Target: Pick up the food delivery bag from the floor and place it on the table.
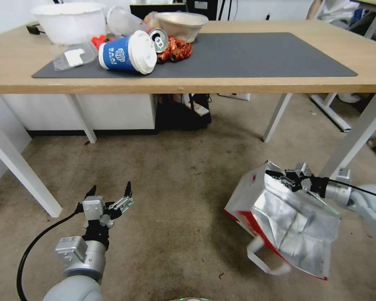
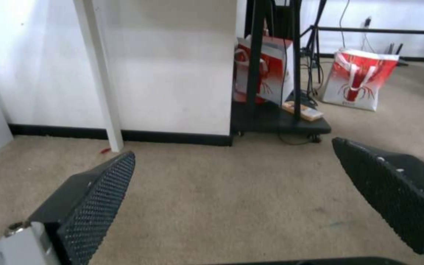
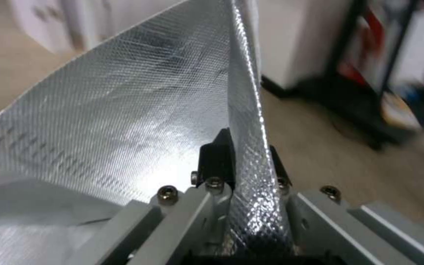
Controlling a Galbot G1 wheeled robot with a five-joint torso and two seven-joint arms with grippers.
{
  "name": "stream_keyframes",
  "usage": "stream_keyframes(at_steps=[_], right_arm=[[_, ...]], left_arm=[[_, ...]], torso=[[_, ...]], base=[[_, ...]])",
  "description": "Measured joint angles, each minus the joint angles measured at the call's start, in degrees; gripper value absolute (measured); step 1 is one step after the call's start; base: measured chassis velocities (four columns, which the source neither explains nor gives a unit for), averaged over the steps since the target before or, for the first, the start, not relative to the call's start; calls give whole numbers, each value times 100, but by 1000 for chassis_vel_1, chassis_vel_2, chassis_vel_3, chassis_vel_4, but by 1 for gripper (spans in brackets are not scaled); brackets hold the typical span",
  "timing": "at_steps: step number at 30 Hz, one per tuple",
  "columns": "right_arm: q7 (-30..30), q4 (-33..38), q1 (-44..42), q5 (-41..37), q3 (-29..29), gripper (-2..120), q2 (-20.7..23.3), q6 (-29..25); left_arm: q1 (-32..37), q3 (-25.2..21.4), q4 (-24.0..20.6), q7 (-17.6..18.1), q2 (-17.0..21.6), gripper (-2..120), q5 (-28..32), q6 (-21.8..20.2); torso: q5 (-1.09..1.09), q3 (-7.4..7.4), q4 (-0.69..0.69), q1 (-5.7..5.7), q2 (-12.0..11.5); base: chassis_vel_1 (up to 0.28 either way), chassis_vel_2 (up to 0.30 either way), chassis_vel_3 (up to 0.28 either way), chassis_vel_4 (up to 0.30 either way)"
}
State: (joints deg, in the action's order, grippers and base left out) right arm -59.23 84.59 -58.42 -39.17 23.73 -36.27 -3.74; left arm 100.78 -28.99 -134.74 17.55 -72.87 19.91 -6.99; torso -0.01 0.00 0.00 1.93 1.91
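Foil-lined food delivery bag (image 1: 280, 217) tipped on the floor (image 1: 171, 200), rim clenched in right gripper (image 1: 289, 179) jaws, tabletop (image 1: 246, 83) up ahead; left gripper (image 1: 110, 196) spread empty, farther off.

Head camera looks down over table (image 1: 255, 83) and floor (image 1: 175, 200); wrist cameras sit low (near carpet).

Silver foil-lined wall of the bag (image 3: 138, 110), its upright edge pinched between the closed fingers (image 3: 214, 158) of the right gripper (image 3: 244, 162), above tan carpet (image 3: 320, 147), blurred dark stand (image 3: 364, 92) beyond.
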Motion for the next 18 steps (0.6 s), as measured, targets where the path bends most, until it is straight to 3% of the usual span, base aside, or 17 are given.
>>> stream_keyframes(at_steps=[3, 10, 18], right_arm=[[-127, 152, -29, -221, 42, 0, 46, 54], [-667, 808, -24, -1848, 30, 0, 69, 592], [-980, 1240, -41, -2724, -11, 0, -44, 992]], left_arm=[[0, -24, -10, 3, 2, 100, 21, 5], [51, -146, -110, 25, -18, 100, 184, 102], [96, -232, -186, 50, -45, 100, 223, 178]], torso=[[-1, 0, 0, 0, 0], [0, 0, 0, 0, 0], [0, 0, 0, 0, 0]], base=[[0, 0, 0, 0], [0, 0, 0, 0], [0, 0, 0, 0]])
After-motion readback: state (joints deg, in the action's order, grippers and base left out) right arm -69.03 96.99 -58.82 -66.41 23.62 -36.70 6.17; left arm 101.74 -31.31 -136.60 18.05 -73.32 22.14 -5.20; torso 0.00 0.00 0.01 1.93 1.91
